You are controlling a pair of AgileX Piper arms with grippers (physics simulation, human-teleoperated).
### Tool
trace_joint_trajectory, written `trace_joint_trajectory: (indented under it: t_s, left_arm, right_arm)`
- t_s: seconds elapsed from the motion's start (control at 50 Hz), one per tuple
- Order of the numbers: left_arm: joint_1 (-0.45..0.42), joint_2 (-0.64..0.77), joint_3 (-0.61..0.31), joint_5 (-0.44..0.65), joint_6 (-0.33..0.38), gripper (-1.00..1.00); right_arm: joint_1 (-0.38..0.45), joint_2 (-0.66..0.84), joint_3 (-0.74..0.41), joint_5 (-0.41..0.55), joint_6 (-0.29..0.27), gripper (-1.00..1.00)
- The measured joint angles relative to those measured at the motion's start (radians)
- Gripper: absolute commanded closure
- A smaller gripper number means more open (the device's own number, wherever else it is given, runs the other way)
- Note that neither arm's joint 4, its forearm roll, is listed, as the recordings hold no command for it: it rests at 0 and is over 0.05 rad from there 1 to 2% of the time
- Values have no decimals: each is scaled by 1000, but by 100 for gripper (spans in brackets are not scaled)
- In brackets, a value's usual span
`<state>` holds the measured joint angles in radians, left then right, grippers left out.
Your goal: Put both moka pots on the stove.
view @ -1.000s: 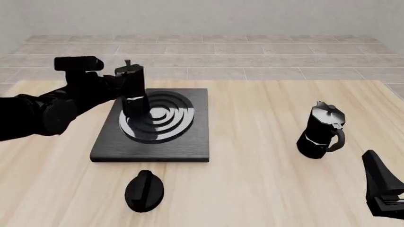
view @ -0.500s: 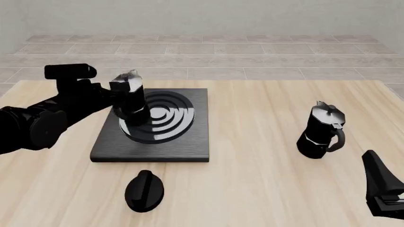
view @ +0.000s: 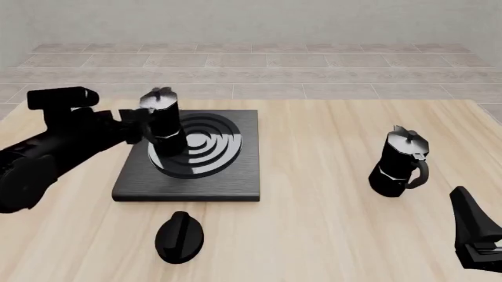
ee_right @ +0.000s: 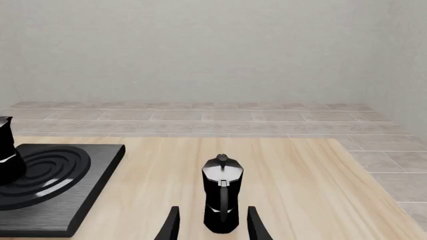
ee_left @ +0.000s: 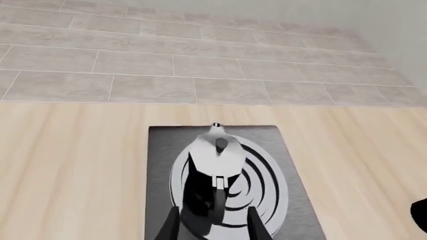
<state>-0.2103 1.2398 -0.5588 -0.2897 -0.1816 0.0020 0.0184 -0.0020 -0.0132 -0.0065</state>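
One moka pot [view: 162,126] stands upright on the left part of the stove's [view: 235,176] ringed burner. My left gripper [view: 133,124] is just to its left and open. In the left wrist view that moka pot [ee_left: 215,170] rises beyond the spread fingertips [ee_left: 171,226], on the stove [ee_left: 160,150]. The other moka pot [view: 400,163] stands on the wooden table at the right. My right gripper [view: 464,201] hangs open near the front right corner. In the right wrist view this pot [ee_right: 222,195] is straight ahead of the open fingers [ee_right: 253,222].
A black teardrop knob [view: 180,237] lies on the table in front of the stove. The stove [ee_right: 67,210] and the first pot [ee_right: 5,150] show at the side of the right wrist view. A tiled floor lies beyond the table's far edge.
The left gripper has set the pot down upright on the burner, let go and drawn back to the left. The right arm and the other pot have not moved.
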Motion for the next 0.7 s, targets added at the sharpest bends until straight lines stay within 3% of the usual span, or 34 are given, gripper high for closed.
trace_joint_trajectory:
  t_s: [0.46, 0.7]
  left_arm:
    - [-21, -462, 218, 154, -102, -100]
    - [9, -695, 347, 184, -139, -100]
  right_arm:
    - [0, 0, 0, 0, 0, -100]
    - [0, 0, 0, 0, 0, -100]
